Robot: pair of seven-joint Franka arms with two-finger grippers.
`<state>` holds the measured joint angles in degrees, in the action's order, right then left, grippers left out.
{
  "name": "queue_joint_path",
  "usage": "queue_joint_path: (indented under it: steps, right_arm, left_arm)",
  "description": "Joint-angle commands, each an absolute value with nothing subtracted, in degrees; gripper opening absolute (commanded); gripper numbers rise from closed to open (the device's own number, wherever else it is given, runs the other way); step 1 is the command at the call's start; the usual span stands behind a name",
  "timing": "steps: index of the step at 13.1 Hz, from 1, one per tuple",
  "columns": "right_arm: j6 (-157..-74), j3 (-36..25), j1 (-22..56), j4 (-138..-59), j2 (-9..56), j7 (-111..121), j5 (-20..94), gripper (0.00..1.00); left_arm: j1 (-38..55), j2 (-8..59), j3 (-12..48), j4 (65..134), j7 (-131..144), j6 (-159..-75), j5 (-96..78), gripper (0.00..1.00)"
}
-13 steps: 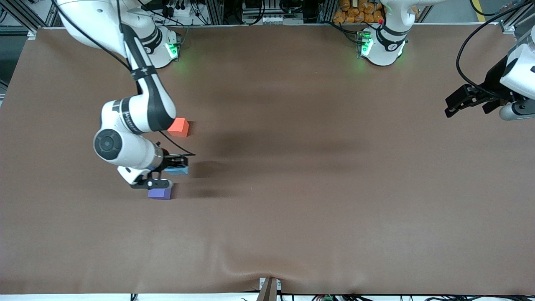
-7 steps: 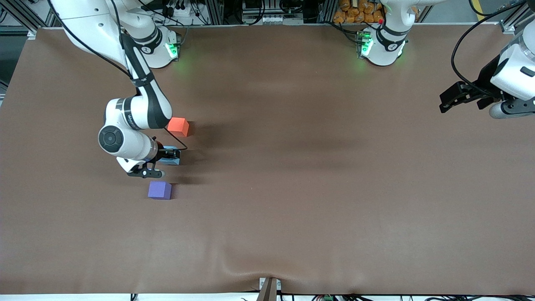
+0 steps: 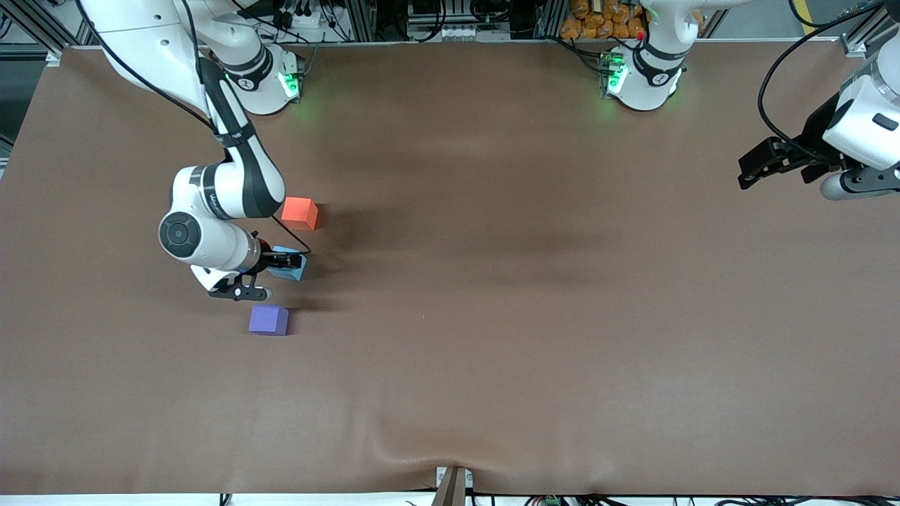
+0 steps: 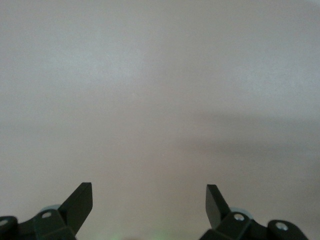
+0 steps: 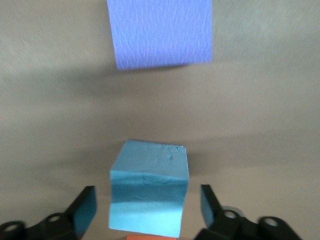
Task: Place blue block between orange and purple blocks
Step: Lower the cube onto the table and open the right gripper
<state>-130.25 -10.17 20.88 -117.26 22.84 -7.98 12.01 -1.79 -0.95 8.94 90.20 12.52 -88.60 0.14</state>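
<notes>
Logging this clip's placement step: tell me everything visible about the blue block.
The blue block is a small light sky-blue matte cube, faintly creased on top, resting on the brown table between the orange block and the purple block, touching neither. The right gripper straddles it, fingers open and clear of its sides.

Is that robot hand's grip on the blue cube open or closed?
Open: the right gripper fingers stand apart from the blue block, gaps showing either side.
</notes>
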Motion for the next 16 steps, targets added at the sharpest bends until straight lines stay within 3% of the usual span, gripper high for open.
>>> queue_joint_path:
  steps: [1, 4, 7, 9, 11, 13, 16]
  right_arm:
    - [-124.1, -9.7, 17.4, -112.7, 19.6, -7.9, 11.1, 1.0]
    - [-116.6, -13.6, 15.2, -102.4, 18.0, -4.9, 10.6, 1.0]
    - [-113.7, -17.4, 14.0, -101.2, 10.9, 2.1, 10.6, 1.0]
    - [-106.9, -19.2, 13.9, -100.9, 5.4, 2.2, 7.5, 1.0]
    - [-101.9, -19.2, 13.5, -99.2, 0.7, 1.9, 3.4, 1.0]
    - [-94.5, -19.0, 12.0, -92.4, 0.4, 1.8, 3.0, 1.0]
    - [-90.1, -13.9, 5.9, -90.4, -1.5, 1.7, 3.1, 1.0]
  left_arm:
    - [-2.4, -2.3, 9.3, 91.3, 11.4, -88.2, -0.9, 1.0]
    - [-2.4, -2.3, 9.3, 91.3, 11.4, -88.2, -0.9, 1.0]
    - [-2.4, -2.3, 9.2, 91.2, 11.7, -88.2, -0.9, 1.0]
    - [-2.5, -2.5, 9.2, 91.1, 11.7, -88.2, -1.0, 1.0]
    - [-2.5, -2.6, 9.2, 91.1, 11.8, -88.2, -1.0, 1.0]
    - [-2.7, -3.1, 9.2, 91.1, 11.8, -88.2, -1.0, 1.0]
    - [-2.8, -3.3, 9.1, 91.1, 11.5, -88.0, -0.9, 1.0]
